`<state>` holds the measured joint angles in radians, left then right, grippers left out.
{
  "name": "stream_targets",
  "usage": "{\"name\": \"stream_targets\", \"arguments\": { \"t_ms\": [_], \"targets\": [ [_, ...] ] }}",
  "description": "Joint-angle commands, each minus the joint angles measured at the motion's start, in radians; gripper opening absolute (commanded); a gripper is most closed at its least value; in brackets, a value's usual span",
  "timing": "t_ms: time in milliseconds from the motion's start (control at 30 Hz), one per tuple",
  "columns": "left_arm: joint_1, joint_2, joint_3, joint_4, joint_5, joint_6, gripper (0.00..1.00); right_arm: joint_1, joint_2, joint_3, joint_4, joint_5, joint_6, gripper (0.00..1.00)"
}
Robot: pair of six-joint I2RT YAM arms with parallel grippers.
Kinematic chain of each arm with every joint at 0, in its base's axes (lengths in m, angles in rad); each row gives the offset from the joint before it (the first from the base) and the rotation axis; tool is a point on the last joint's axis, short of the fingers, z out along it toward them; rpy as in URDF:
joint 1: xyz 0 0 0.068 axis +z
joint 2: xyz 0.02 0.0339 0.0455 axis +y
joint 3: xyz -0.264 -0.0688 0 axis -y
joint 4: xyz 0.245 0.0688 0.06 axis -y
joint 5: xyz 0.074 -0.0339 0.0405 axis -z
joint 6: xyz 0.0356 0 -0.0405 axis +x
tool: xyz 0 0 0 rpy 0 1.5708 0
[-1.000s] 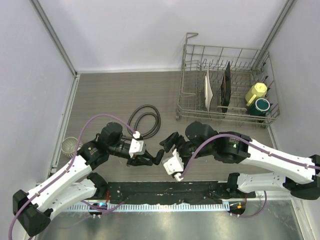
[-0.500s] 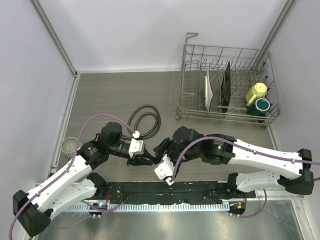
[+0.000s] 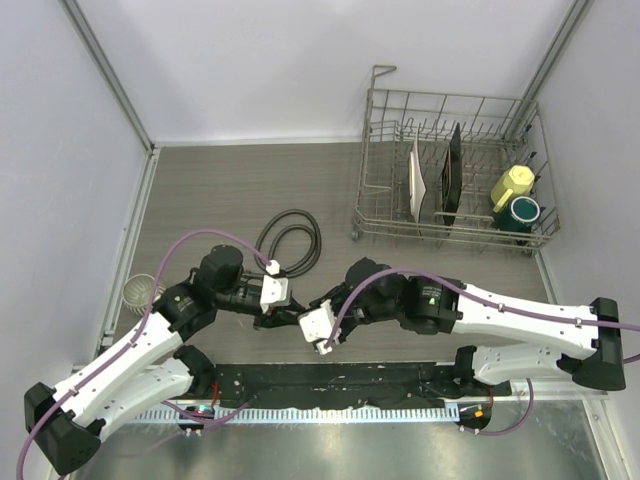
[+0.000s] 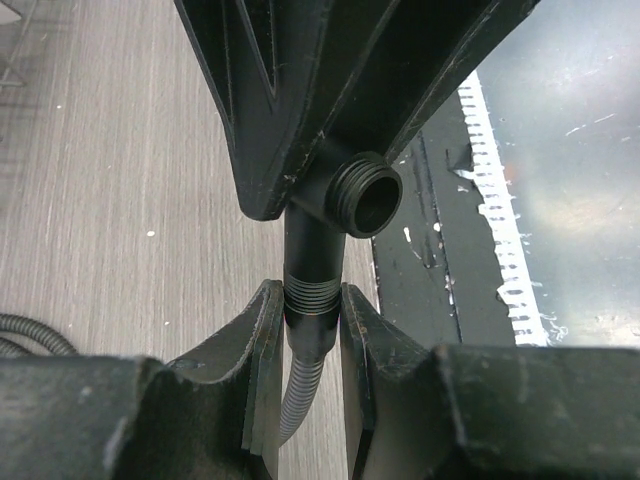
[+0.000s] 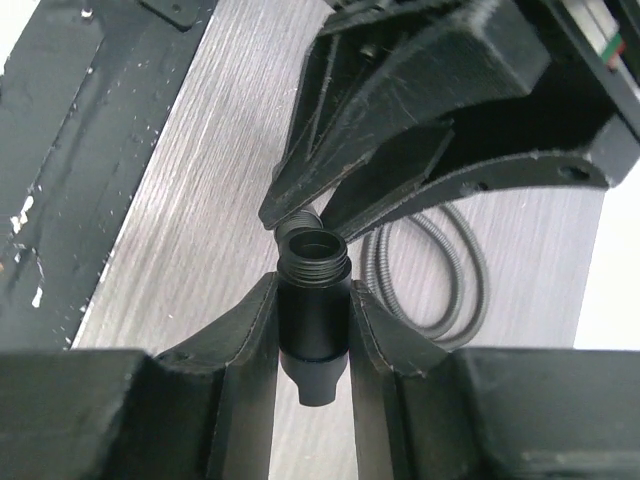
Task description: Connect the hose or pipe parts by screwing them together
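The hose point(image 3: 290, 240) lies coiled on the wooden table, and its loops show past the fingers in the right wrist view point(image 5: 440, 270). My left gripper point(image 4: 308, 300) is shut on the hose's ribbed end connector point(image 4: 308, 312); the corrugated hose point(image 4: 292, 400) runs down between its fingers. The black nozzle fitting point(image 5: 313, 315) stands upright between the fingers of my right gripper point(image 5: 313, 290), which is shut on it. Its threaded port point(image 4: 362, 195) faces the left wrist camera. The fitting's stem meets the connector end-on. Both grippers point(image 3: 283, 319) point(image 3: 312, 303) meet near the table's front.
A wire dish rack point(image 3: 385, 110) with plates, a yellow cup and a green cup stands at the back right. A small clear cup point(image 3: 140, 291) sits at the left edge. A black mat point(image 3: 330, 385) runs along the near edge.
My right arm has swung left to meet the left gripper, and its jaws have closed on the fitting. The left arm has held still with the hose end.
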<state>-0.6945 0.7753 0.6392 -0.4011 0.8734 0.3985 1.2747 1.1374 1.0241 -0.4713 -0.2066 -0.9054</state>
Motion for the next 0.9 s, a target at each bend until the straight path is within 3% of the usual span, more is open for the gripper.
{"name": "stream_targets", "arguments": {
  "t_ms": [0, 167, 233, 400, 600, 867],
  "targets": [
    [0.006, -0.036, 0.019, 0.154, -0.082, -0.012, 0.0, 0.011, 0.005, -0.039, 0.129, -0.007, 0.308, 0.01],
    [0.006, -0.044, 0.014, 0.166, -0.152, -0.012, 0.0, 0.011, 0.082, -0.004, 0.172, 0.117, 0.72, 0.01],
    [0.006, -0.047, 0.011, 0.168, -0.19, -0.01, 0.0, 0.011, 0.108, 0.031, 0.136, 0.165, 0.807, 0.01],
    [0.004, -0.064, -0.001, 0.196, -0.24, -0.006, 0.0, 0.009, 0.144, 0.018, 0.19, 0.158, 1.136, 0.01],
    [0.004, -0.102, -0.024, 0.237, -0.275, 0.007, 0.0, 0.005, 0.104, -0.091, 0.35, 0.15, 1.428, 0.01],
    [0.004, -0.114, -0.038, 0.278, -0.303, 0.01, 0.0, -0.018, 0.157, -0.065, 0.332, 0.187, 1.763, 0.01]
  ]
}}
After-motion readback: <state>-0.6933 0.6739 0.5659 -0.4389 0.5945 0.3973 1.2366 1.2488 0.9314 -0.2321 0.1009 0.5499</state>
